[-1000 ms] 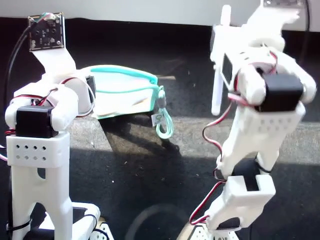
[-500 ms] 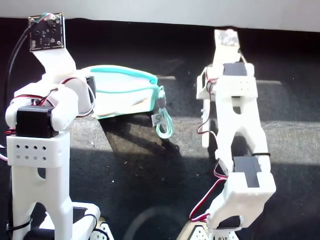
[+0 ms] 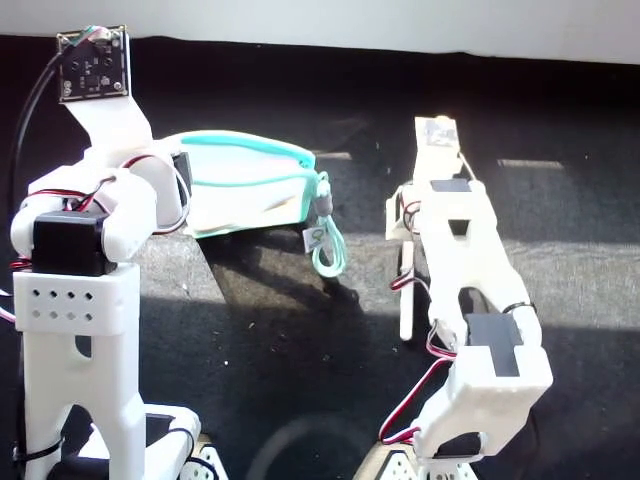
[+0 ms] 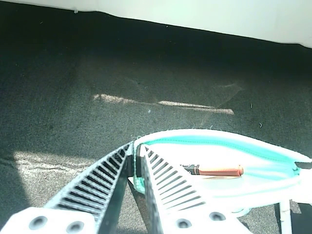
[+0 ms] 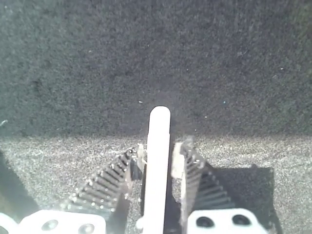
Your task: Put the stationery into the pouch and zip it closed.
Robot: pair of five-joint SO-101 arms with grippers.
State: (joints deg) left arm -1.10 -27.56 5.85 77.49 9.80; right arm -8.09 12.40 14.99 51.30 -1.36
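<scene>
The pouch (image 3: 250,190) is white with a teal zip edge and lies open at the back left of the dark mat. Its teal loop (image 3: 327,250) hangs off the right end. In the left wrist view, my left gripper (image 4: 135,148) is shut on the pouch's rim (image 4: 146,141), and a red-brown crayon (image 4: 214,171) lies inside the pouch (image 4: 253,180). My right gripper (image 5: 161,148) is shut on a white pen (image 5: 158,146), held low over the mat. In the high view the white pen (image 3: 406,300) stands nearly upright under the right arm (image 3: 460,240), well right of the pouch.
A dark mat (image 3: 300,350) covers the table, with a sunlit band across the middle. A pale wall (image 3: 400,20) runs along the far edge. The left arm's base (image 3: 80,330) stands at the front left, the right arm's base (image 3: 480,390) at the front right.
The right arm has swung down from a raised pose to low over the mat, carrying the white pen with it. The left arm and the pouch have stayed put.
</scene>
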